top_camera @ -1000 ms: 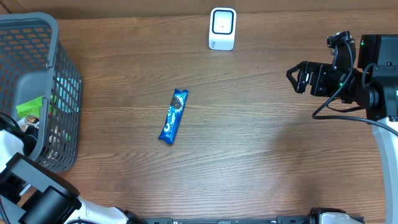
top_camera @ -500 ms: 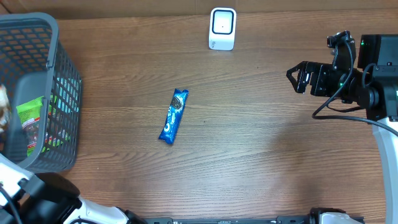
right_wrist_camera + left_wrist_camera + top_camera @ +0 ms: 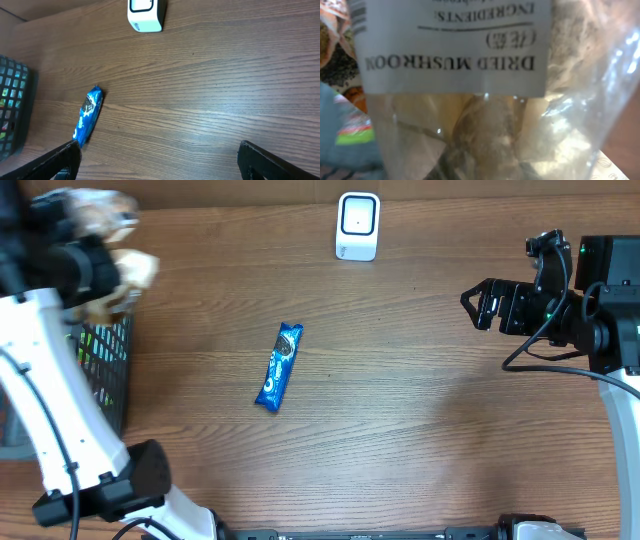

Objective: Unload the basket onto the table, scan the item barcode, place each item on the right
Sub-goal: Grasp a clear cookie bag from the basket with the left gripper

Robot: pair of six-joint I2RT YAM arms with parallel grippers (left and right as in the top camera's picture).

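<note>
Dried mushroom bag (image 3: 485,130) is clamped in the left gripper (image 3: 92,260) — light, soft, slippery film; a hold beside the label (image 3: 455,45) is judged safest. Right gripper (image 3: 476,306) — open, empty.

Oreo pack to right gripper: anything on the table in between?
Nothing. The overhead view shows only bare table between the Oreo pack and the open right gripper.
</note>
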